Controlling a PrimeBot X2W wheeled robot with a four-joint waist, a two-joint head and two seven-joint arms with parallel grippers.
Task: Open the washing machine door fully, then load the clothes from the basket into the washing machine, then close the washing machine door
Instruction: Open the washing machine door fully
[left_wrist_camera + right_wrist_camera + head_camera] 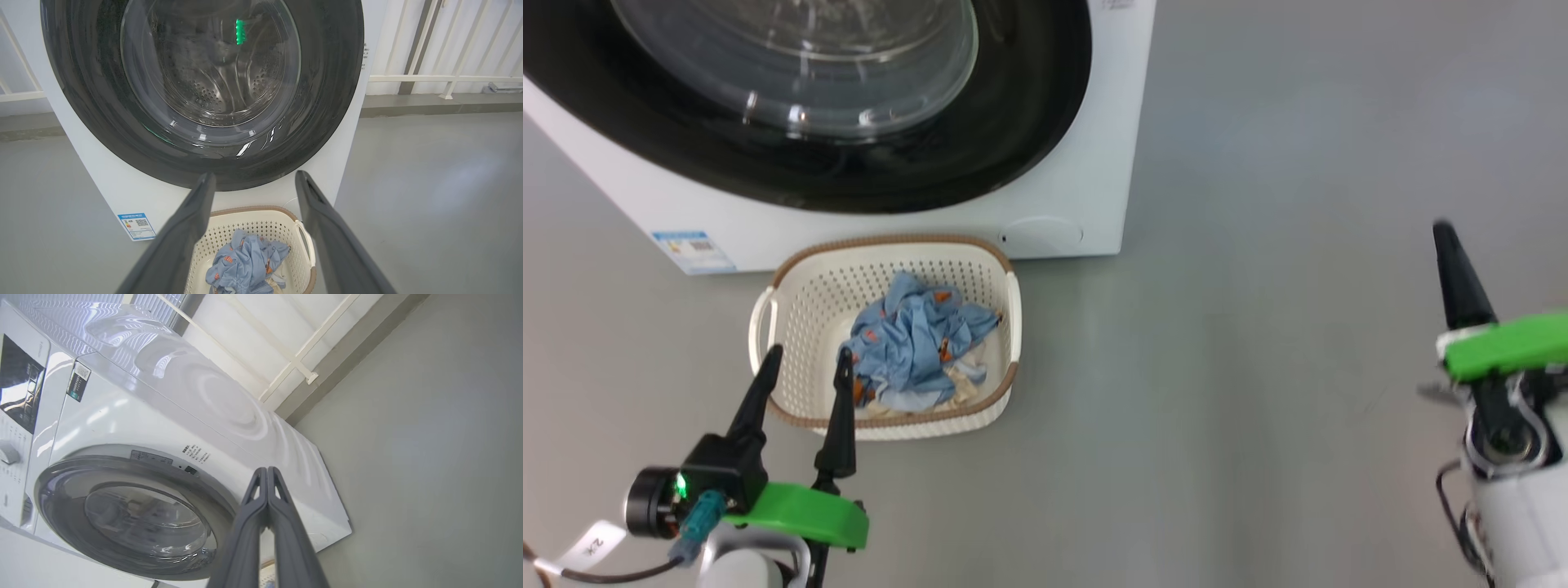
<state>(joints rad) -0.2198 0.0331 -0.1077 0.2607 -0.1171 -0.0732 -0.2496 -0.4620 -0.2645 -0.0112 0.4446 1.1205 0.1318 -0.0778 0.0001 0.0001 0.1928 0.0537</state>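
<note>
The white washing machine [1086,163] stands ahead, its black-rimmed round door [1013,122] slightly ajar, also seen as the door [331,102] and door [135,518]. On the floor before it sits the cream basket [809,302], holding the light blue clothes [915,343] with orange prints. My left gripper [805,363] is open, its fingertips over the basket's near left rim, nothing between them; the left wrist view shows that gripper [251,179] framing the basket [253,226] and clothes [245,261]. My right gripper [1444,233] hovers far right over bare floor, shut and empty, also seen as the gripper [267,470].
Grey floor [1258,327] spreads to the machine's right. A blue sticker [693,249] marks the machine's lower left corner. A white railing [449,77] and a low kerb run behind the machine.
</note>
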